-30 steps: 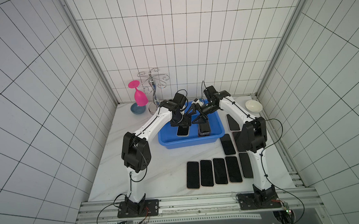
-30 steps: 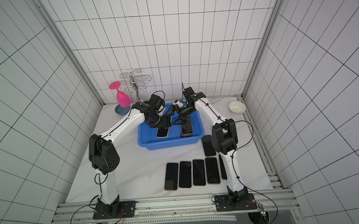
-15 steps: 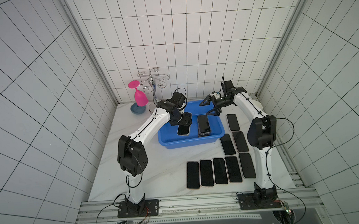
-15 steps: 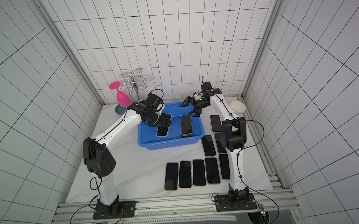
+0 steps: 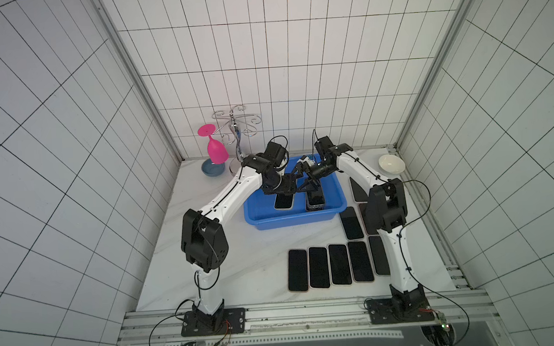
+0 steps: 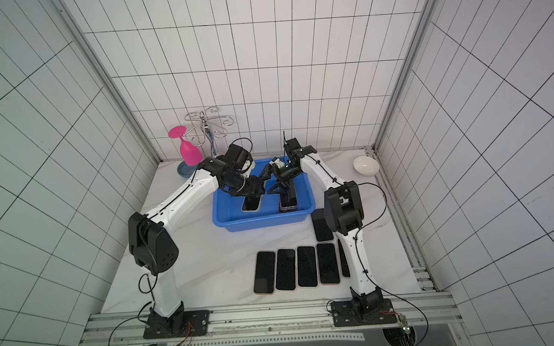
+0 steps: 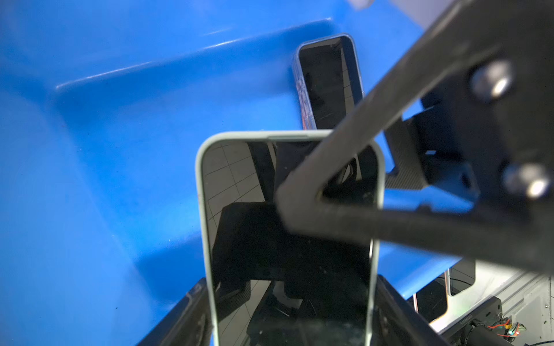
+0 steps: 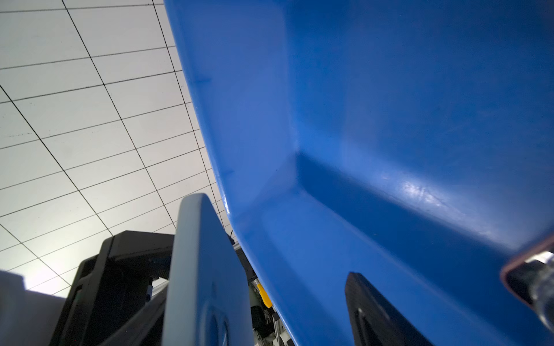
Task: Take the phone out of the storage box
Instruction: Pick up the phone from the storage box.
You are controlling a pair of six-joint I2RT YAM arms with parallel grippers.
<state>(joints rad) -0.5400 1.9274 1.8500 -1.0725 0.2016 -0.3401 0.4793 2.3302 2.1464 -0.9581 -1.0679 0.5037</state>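
The blue storage box (image 5: 291, 220) (image 6: 262, 222) stands at the table's back middle with a phone and a stack of phones in it. My left gripper (image 7: 292, 281) (image 5: 282, 193) is shut across the width of the pale-framed phone (image 7: 239, 179) (image 5: 284, 203), a finger on each long edge. I cannot tell whether that phone is clear of the box floor. The stack of phones lies beside it. My right gripper (image 5: 306, 187) (image 6: 278, 190) is open inside the box. One of its fingers (image 7: 359, 122) crosses over the held phone's screen. The other finger (image 8: 374, 311) stands apart from that phone's grey back (image 8: 204, 269).
Several phones (image 5: 329, 265) lie in a row on the table's front right, and more (image 5: 351, 223) lie beside the right arm. A white bowl (image 5: 391, 164) sits at the back right. A pink goblet (image 5: 216, 149), a grey-blue dish (image 5: 213, 167) and a wire rack (image 5: 236, 127) stand at the back left.
The right gripper, which had swung out above the box's back right corner, has come back into the box beside the left gripper. The left gripper has stayed on its phone.
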